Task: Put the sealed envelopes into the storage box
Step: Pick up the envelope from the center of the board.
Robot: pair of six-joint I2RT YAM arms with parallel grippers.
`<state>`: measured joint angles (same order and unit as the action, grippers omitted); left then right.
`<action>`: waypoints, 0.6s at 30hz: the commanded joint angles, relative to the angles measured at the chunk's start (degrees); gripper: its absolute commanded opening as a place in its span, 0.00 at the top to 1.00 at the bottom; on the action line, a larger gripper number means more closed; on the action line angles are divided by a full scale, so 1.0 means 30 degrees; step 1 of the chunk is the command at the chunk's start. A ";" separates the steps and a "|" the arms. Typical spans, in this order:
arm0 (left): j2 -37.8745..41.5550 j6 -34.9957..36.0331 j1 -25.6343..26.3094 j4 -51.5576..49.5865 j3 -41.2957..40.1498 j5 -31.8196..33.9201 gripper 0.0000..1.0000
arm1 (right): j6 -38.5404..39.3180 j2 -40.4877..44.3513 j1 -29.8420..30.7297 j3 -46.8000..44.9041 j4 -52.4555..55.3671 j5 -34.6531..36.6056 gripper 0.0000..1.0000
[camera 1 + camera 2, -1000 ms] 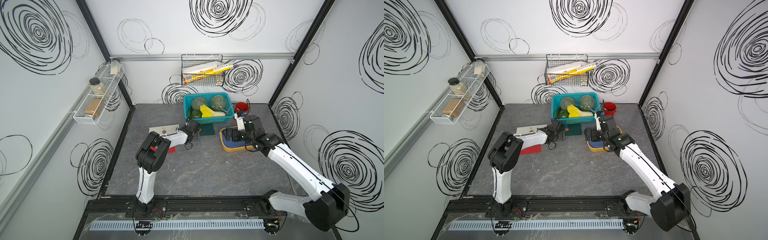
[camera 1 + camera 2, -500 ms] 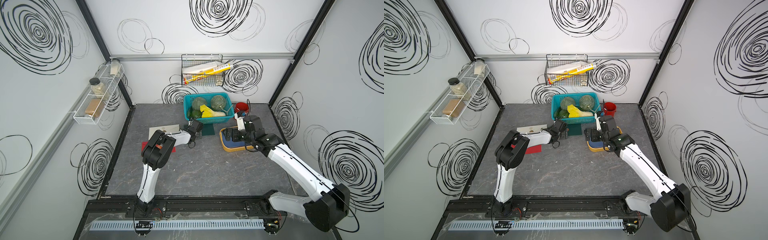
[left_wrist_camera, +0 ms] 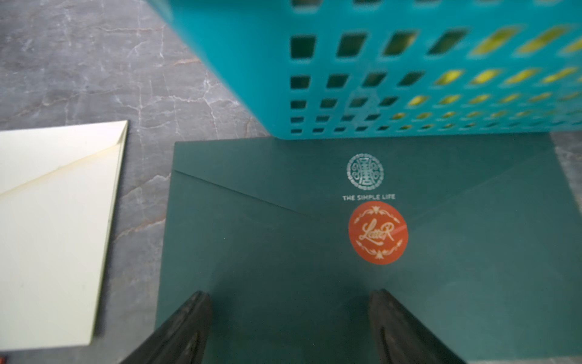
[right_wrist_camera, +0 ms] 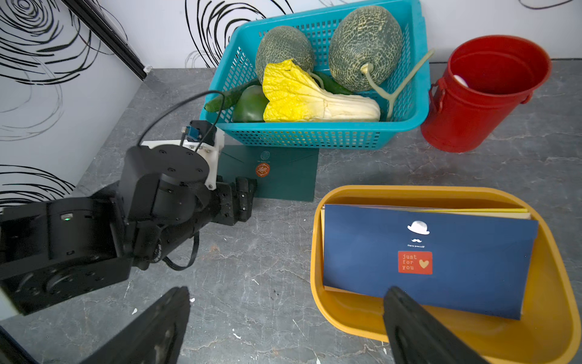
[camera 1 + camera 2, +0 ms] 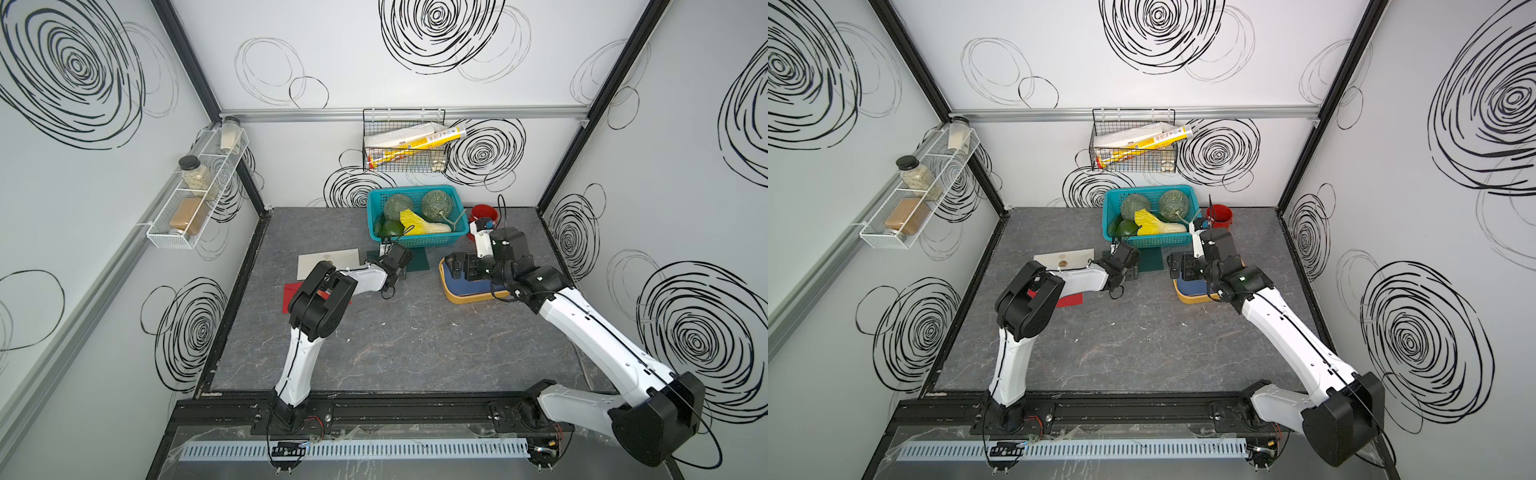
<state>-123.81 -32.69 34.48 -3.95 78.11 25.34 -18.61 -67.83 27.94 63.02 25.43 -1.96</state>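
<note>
right ahead of my left gripper [image 3: 289,309], jaws wide apart low over the dark green envelope [image 3: 283,252], the teal basket [image 3: 378,78] blocks the way, the envelope's far edge at its foot and a cream envelope [image 3: 56,220] just beside. my right gripper [image 4: 286,299] hangs spread wide and empty at the storage box [image 4: 349,315], where a navy envelope [image 4: 472,258] tops a thin stack [image 4: 488,214]; the basket holds two melons [image 4: 365,44], a cabbage [image 4: 308,97] and a green pepper [image 4: 248,104], the red bucket [image 4: 466,113] beside it.
</note>
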 commanded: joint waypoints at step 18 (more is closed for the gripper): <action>0.5889 -0.5004 0.4526 -0.4999 -0.9270 -0.1389 0.15 | 0.0515 0.0760 0.0235 -0.0228 0.2325 -0.1330 0.00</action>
<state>-106.59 -44.16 45.74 -8.19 55.51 26.96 -17.98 -65.63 28.18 63.92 28.73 -4.67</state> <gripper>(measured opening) 0.847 0.997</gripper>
